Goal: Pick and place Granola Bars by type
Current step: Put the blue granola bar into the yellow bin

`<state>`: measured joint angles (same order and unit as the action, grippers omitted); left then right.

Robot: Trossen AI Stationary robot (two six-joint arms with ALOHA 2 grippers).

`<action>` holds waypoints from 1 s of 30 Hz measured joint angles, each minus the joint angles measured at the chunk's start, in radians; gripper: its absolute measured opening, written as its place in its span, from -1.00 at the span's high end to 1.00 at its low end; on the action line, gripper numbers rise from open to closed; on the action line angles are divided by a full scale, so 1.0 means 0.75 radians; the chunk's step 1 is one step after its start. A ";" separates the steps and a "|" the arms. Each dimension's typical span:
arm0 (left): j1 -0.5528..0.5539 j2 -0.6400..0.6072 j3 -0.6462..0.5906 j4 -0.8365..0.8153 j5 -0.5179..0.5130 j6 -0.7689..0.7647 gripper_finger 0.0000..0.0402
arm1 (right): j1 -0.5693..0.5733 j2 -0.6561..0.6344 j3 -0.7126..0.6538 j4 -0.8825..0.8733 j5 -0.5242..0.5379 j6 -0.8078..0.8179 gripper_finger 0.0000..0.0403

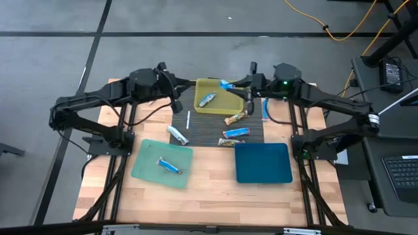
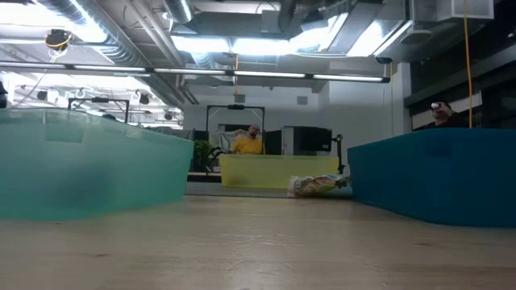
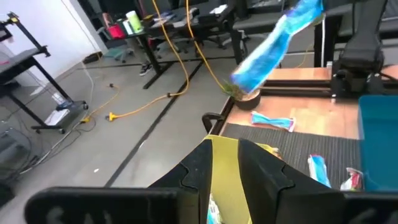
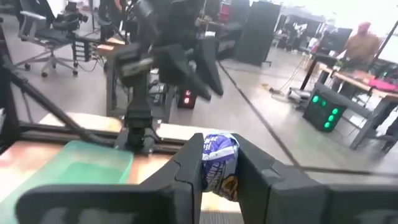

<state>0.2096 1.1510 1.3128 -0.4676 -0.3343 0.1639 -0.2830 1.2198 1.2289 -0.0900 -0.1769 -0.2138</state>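
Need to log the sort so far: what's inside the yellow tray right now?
In the high view the yellow tray holds one blue bar. The right pincer, shut on another blue bar, hangs over its far rim and covers that corner, so anything under it stays hidden.

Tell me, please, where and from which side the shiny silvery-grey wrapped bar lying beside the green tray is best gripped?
Judging by its pose, grip the silvery-grey wrapped bar across its narrow middle, coming straight down from above. It lies flat and slanted on the edge of the dark mat, apart from the pale green tray and the thin white stick, so both long sides are free for the fingers.
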 joint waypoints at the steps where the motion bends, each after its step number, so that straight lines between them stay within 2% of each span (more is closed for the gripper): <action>1: 0.000 -0.003 0.001 0.000 0.000 -0.007 0.64 | 0.009 -0.022 0.000 -0.044 0.002 0.000 0.63; 11: 0.000 0.005 0.001 -0.010 0.031 -0.031 0.64 | 0.161 -0.247 0.000 -0.396 0.003 0.004 0.62; 18: 0.000 0.016 0.001 -0.008 0.034 -0.028 0.63 | 0.322 -0.389 0.000 -0.627 0.000 0.099 0.62; 24: 0.000 0.030 0.001 -0.008 0.034 -0.028 0.63 | 0.475 -0.388 0.000 -0.955 0.000 0.214 0.61; 30: 0.000 0.043 0.001 -0.011 0.052 -0.029 0.63 | 0.555 -0.342 -0.001 -1.125 0.000 0.343 0.61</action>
<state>0.2096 1.1831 1.3136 -0.4762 -0.2956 0.1424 0.1334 0.9633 1.2285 -0.9336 -0.1769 0.0432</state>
